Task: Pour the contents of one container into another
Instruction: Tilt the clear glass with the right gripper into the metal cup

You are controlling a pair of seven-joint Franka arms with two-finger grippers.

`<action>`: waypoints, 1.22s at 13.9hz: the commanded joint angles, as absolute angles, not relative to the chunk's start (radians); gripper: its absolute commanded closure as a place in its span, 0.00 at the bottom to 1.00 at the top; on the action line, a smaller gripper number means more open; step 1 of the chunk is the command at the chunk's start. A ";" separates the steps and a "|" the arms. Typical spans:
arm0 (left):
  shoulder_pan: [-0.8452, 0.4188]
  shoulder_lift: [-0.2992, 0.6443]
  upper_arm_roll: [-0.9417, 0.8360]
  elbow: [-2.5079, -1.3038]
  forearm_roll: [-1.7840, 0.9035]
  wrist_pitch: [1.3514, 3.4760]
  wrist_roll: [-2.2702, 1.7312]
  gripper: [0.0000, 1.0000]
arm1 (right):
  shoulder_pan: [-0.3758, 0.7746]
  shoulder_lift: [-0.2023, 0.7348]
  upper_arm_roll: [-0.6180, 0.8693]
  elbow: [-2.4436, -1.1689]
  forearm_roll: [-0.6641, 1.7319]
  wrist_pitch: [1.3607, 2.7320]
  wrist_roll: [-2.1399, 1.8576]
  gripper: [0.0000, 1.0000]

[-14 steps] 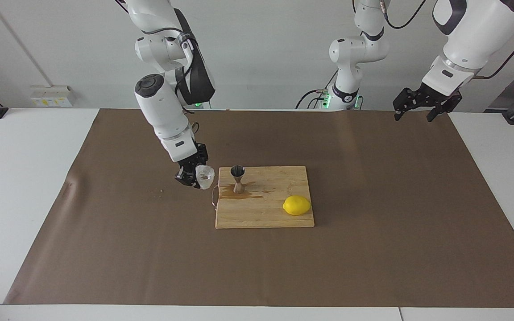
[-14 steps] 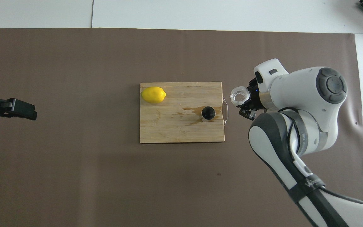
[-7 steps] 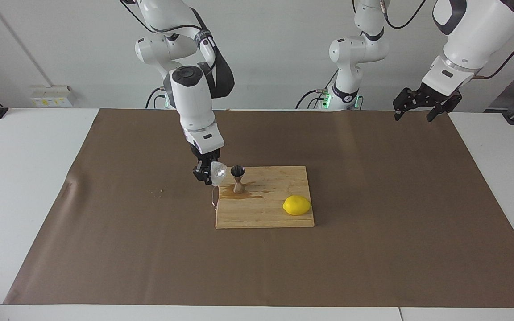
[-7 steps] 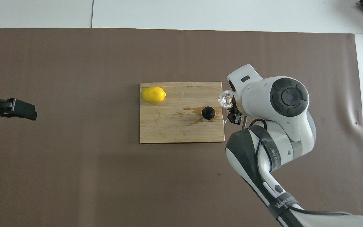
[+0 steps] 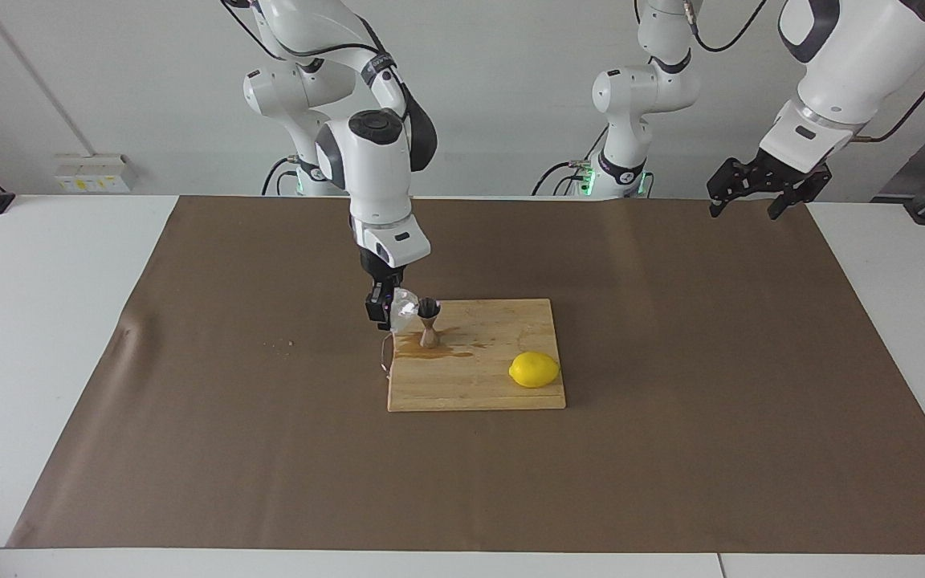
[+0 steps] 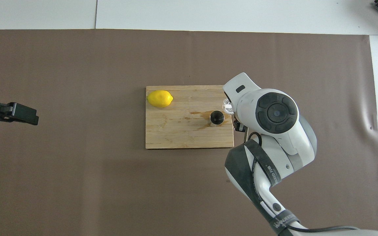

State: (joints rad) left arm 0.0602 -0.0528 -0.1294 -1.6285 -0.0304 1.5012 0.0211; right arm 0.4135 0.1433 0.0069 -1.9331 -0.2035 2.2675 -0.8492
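Observation:
The small clear textured cup [image 5: 404,309] is held in my right gripper [image 5: 393,314], which is shut on it. The cup is tilted with its mouth toward the steel hourglass jigger [image 5: 428,322], close beside the jigger's top rim. The jigger stands upright on the wooden cutting board [image 5: 478,389], near the board's edge toward the right arm's end. In the overhead view the right wrist hides most of the cup [image 6: 226,106], and the jigger [image 6: 217,118] shows as a dark round mouth. My left gripper [image 5: 751,205] waits open in the air over the table's left-arm end.
A yellow lemon [image 5: 534,369] lies on the board's end toward the left arm. A brown wet stain [image 5: 430,352] spreads on the board around the jigger's foot. A thin wire handle [image 5: 385,353] sticks out from the board's edge. Brown paper [image 5: 189,417] covers the table.
My right arm has swung the cup from over the paper beside the board to the jigger's rim and turned its mouth toward the jigger. The left arm has not moved.

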 commanded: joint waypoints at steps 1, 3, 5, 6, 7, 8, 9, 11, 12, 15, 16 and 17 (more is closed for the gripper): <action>0.072 -0.075 -0.135 -1.646 -0.021 1.493 0.028 0.00 | 0.440 0.150 0.006 -1.913 -0.282 2.246 -0.766 0.80; 0.072 -0.075 -0.135 -1.646 -0.020 1.493 0.028 0.00 | 0.451 0.149 0.006 -1.914 -0.305 2.243 -0.753 0.81; 0.072 -0.075 -0.137 -1.646 -0.020 1.491 0.028 0.00 | 0.459 0.147 0.008 -1.914 -0.357 2.221 -0.729 0.81; 0.072 -0.075 -0.137 -1.646 -0.020 1.493 0.028 0.00 | 0.459 0.146 0.008 -1.914 -0.385 2.217 -0.726 0.81; 0.072 -0.075 -0.135 -1.646 -0.020 1.493 0.028 0.00 | 0.465 0.146 0.008 -1.914 -0.400 2.217 -0.726 0.81; 0.072 -0.075 -0.137 -1.646 -0.020 1.493 0.028 0.00 | 0.485 0.147 0.006 -1.914 -0.420 2.215 -0.724 0.81; 0.072 -0.075 -0.135 -1.646 -0.020 1.493 0.028 0.00 | 0.488 0.147 0.006 -1.916 -0.451 2.207 -0.724 0.81; 0.072 -0.075 -0.137 -1.646 -0.020 1.493 0.028 0.00 | 0.488 0.147 0.008 -1.920 -0.477 2.204 -0.723 0.81; 0.072 -0.075 -0.135 -1.646 -0.020 1.493 0.028 0.00 | 0.489 0.146 0.008 -1.925 -0.483 2.204 -0.723 0.81; 0.072 -0.075 -0.137 -1.646 -0.020 1.493 0.028 0.00 | 0.505 0.146 0.008 -1.928 -0.543 2.204 -0.724 0.81; 0.072 -0.075 -0.135 -1.646 -0.020 1.493 0.028 0.00 | 0.509 0.146 0.008 -1.930 -0.563 2.206 -0.724 0.81; 0.072 -0.075 -0.137 -1.646 -0.020 1.493 0.028 0.00 | 0.509 0.146 0.008 -1.931 -0.564 2.204 -0.724 0.81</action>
State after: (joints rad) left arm 0.0602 -0.0528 -0.1294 -1.6285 -0.0304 1.5005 0.0211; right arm 0.4996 0.1441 0.0070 -1.9336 -0.5247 2.2199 -0.7487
